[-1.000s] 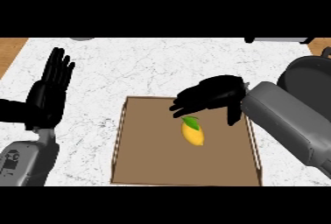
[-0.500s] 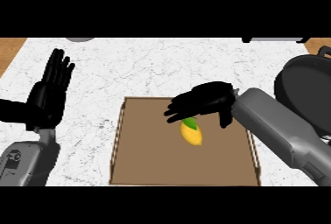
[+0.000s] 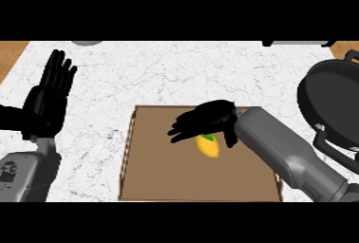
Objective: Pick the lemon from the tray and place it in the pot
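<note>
Right hand (image 3: 204,121), fingers stretched out and holding nothing, over the lemon (image 3: 207,147) in the tray (image 3: 151,180); left hand (image 3: 49,97) open.

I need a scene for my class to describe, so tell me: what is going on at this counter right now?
The robot's right hand is over the brown tray, its fingers stretched out over the top end of the yellow lemon, which lies on the tray floor and has not yet been lifted. The dark pot sits on the white counter to the right of the tray. The left hand rests open at the left edge, fingers up, away from the tray.
</note>
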